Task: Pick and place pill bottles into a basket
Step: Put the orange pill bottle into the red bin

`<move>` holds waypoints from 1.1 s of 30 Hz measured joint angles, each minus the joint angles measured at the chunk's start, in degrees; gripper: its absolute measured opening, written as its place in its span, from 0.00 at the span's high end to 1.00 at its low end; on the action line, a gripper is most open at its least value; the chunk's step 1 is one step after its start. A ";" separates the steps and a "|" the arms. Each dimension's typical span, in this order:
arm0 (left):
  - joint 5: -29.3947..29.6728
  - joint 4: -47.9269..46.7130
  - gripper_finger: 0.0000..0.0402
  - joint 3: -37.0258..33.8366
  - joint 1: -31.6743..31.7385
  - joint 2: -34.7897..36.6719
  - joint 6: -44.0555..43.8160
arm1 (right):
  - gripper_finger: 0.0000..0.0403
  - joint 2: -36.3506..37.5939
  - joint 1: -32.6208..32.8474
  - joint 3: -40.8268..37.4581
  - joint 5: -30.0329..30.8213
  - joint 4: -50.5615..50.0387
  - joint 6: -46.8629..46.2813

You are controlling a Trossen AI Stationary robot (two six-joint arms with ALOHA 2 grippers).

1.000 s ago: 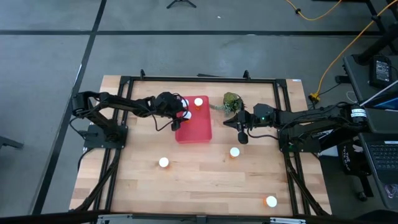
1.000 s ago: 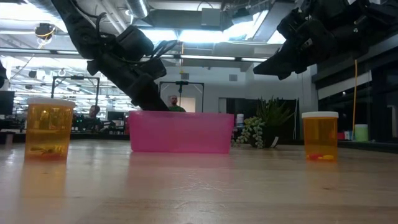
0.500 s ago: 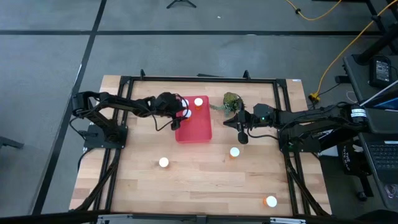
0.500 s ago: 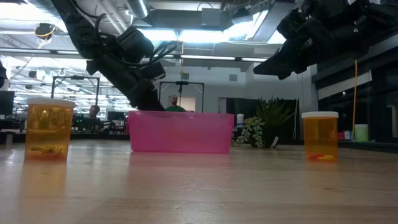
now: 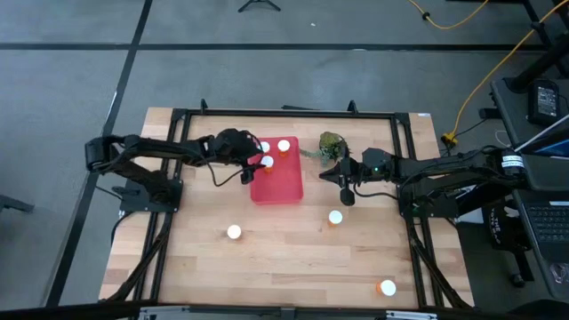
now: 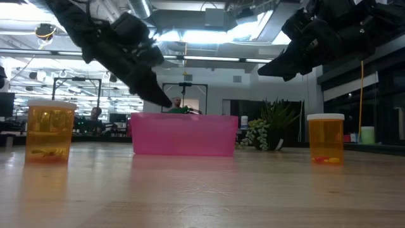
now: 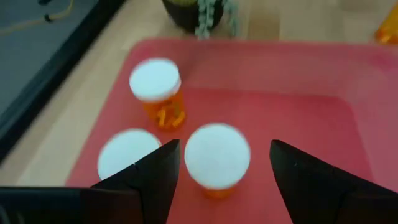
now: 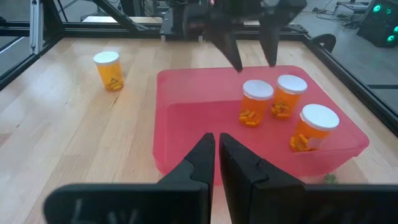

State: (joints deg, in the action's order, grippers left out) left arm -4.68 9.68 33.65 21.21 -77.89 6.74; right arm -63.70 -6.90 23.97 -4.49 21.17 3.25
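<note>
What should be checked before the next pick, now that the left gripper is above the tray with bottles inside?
1. Left gripper open and empty: ok.
2. Three pill bottles upright inside the basket, including the one nearest the left gripper: ok.
3. Left gripper clear of the basket walls: ok; in the low view it hangs above the rim.
4. Bottles left on the table: three, two of them nearest the right arm: ok.
5. Right gripper open for a pick: not ok, fingers shut.
6. Small plant clear of the right arm's path: cannot tell.
</note>
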 joint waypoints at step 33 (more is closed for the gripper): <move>1.04 -30.18 0.91 -0.88 -24.37 32.40 -11.58 | 0.93 0.00 0.02 0.02 -0.11 -2.62 0.46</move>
State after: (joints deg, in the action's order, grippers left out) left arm -3.63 -20.50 32.76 -3.17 -45.50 -4.84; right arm -63.70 -6.87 23.99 -4.60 18.55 3.70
